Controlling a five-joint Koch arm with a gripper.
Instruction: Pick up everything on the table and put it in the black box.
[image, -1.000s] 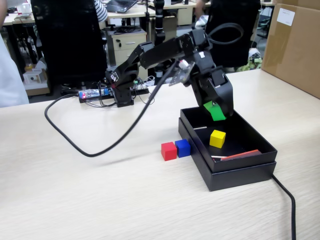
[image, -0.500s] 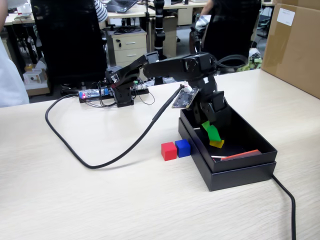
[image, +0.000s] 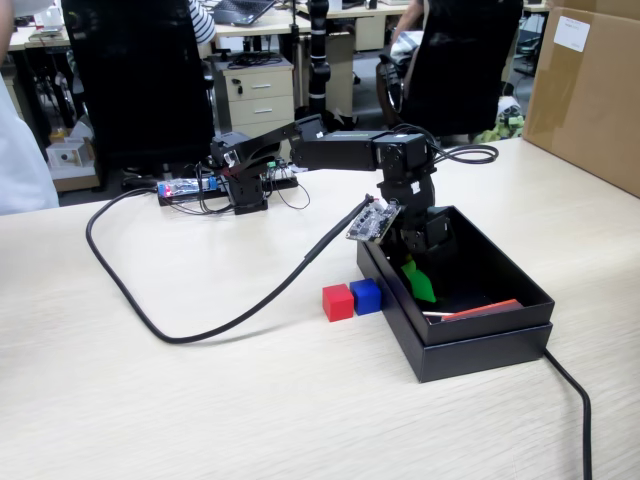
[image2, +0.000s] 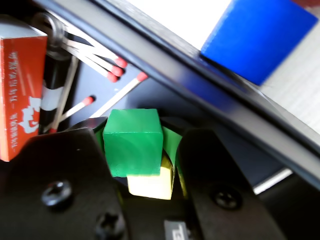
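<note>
Your claw (image: 418, 278) is reaching down inside the black box (image: 500, 335), and in the wrist view its two dark jaws are sitting close on either side of the green cube (image2: 133, 141), gripping it. That cube is right beside the yellow cube (image2: 151, 183), of which you are seeing only a pale sliver below the green one. In the fixed view the green patch showing at the claw tip is low in the box, near its left wall; the yellow cube is hidden there behind the claw.

The red cube (image: 338, 301) and the blue cube (image: 366, 295) are sitting side by side and touching on the counter (image: 200, 400), just outside the box's left wall. In the wrist view the blue cube (image2: 257, 37) is showing beyond the doubled rim.

For writing: the red matchbox (image2: 21, 95) lying in the box is carrying white characters and a white figure on its face, too blurred for you to read. Loose red-tipped matches (image2: 116, 67) are lying on the box floor next to it. The brown carton (image: 590, 95) at the far right of the counter is bearing a white label whose print is too small to make out. A thick black cable (image: 200, 320) is looping across the counter from the arm
</note>
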